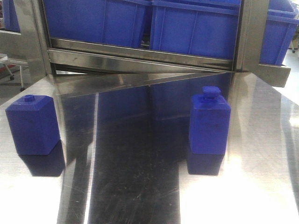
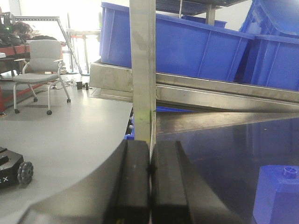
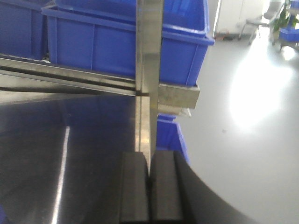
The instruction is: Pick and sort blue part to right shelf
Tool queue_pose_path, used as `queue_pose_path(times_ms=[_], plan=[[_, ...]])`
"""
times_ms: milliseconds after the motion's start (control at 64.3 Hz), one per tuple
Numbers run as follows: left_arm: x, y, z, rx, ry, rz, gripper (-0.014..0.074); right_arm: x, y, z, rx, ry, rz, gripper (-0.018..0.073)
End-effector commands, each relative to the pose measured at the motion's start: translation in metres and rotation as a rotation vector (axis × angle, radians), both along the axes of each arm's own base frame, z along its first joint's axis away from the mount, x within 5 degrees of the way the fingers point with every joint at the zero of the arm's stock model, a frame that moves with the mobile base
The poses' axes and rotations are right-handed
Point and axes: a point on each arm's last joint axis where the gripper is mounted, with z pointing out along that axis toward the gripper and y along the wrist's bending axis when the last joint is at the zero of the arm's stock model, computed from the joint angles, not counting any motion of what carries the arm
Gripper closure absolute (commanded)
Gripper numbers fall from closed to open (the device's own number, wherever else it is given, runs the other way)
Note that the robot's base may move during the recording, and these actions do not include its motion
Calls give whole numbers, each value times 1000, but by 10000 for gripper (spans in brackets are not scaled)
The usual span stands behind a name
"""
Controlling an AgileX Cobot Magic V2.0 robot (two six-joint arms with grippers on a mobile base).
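The blue part (image 1: 209, 125) stands upright on the steel table (image 1: 140, 186), right of centre in the front view; it is tall, with sloped shoulders and a chunky cap. Neither gripper shows in that view. In the left wrist view my left gripper (image 2: 150, 170) is shut with nothing between its black pads, low over the table's left edge. My right gripper (image 3: 149, 175) is likewise shut and empty, at the table's right edge facing a shelf post (image 3: 148, 70). A sliver of the blue part appears at the bottom left corner of the right wrist view.
A squatter blue block with a small round knob (image 1: 32, 123) stands at the table's left, also low right in the left wrist view (image 2: 278, 196). Blue bins (image 1: 196, 25) sit on the steel shelf (image 1: 140, 58) behind. An office chair (image 2: 39, 65) stands on the floor.
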Motion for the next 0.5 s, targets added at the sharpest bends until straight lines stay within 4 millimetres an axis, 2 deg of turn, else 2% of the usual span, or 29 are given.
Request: queue_pose_path(times_ms=[0,187,482], plan=[[-2,1,1,-13,-85,7,464,10,0,24,75,-69,3,529],[-2,1,1,-13,-85,7,464,35,0,21,282,100,-32,529],[-2,1,1,-13,-85,7,464,70,19,21,231,326,72,524]])
